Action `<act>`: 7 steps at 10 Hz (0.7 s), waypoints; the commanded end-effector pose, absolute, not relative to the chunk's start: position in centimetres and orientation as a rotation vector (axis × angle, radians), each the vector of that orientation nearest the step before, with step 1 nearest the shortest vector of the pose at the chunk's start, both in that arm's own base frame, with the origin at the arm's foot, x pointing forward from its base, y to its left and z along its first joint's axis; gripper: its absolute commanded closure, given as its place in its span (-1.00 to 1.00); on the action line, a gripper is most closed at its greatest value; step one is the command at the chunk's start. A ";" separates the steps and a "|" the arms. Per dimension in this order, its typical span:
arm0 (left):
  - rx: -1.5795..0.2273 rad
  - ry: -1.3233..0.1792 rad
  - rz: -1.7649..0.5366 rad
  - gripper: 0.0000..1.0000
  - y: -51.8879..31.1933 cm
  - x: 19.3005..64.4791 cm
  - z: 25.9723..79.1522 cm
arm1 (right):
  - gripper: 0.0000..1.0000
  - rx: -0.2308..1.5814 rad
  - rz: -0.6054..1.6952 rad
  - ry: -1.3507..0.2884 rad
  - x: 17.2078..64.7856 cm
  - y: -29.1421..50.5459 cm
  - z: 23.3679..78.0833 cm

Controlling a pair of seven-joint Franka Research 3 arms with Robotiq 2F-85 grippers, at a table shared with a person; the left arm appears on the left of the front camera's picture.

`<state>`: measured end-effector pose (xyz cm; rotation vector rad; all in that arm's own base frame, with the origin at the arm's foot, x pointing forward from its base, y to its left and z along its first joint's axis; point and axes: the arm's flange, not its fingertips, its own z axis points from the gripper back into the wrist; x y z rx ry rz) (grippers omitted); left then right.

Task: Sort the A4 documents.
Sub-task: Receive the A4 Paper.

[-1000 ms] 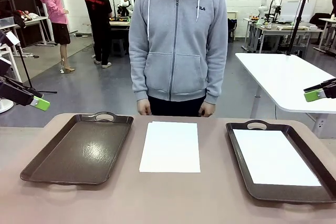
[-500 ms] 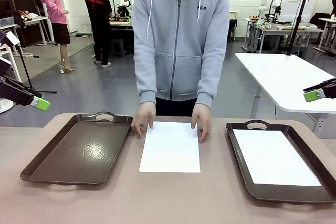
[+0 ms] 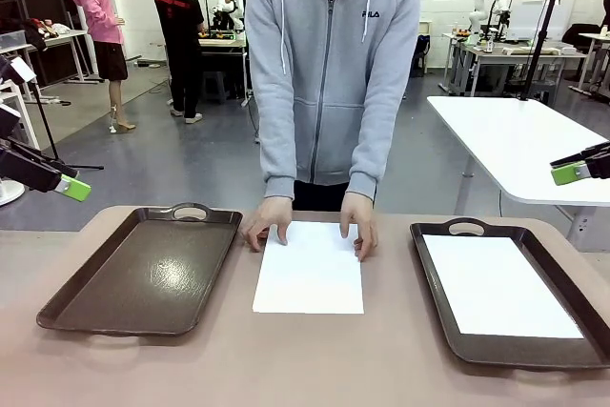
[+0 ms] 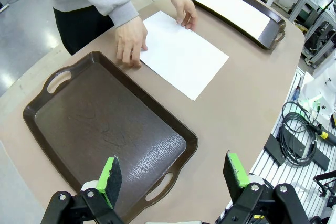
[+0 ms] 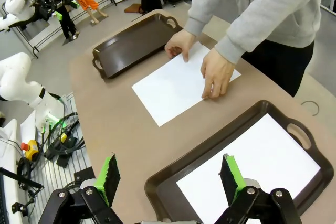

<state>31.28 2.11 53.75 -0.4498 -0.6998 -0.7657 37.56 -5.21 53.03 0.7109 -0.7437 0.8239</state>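
A white A4 sheet (image 3: 309, 266) lies flat on the table between two brown trays, also seen as the sheet (image 4: 181, 53) and the sheet (image 5: 176, 85). The person's two hands (image 3: 267, 221) rest on its far edge. Another A4 sheet (image 3: 500, 285) lies inside the right tray (image 3: 464, 228), also seen as the sheet (image 5: 252, 171). The left tray (image 3: 143, 274) holds nothing. My left gripper (image 4: 173, 174) hangs open high above the left tray's near end. My right gripper (image 5: 170, 177) is open above the right tray. In the front view their green pads show at the left (image 3: 72, 188) and right (image 3: 570, 173) edges.
The person in a grey hoodie (image 3: 329, 73) stands at the far edge of the table. Cables (image 4: 296, 137) lie on a rack beside the table. Another white table (image 3: 524, 140) stands at the back right.
The person stepped up and set both hands on the far edge of the middle sheet. Neither arm has moved.
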 end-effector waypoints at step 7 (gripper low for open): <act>-0.465 -0.713 -0.786 -1.00 2.3 31.4 53.6 | -1.00 0.712 0.829 -0.744 37.6 -5.1 53.1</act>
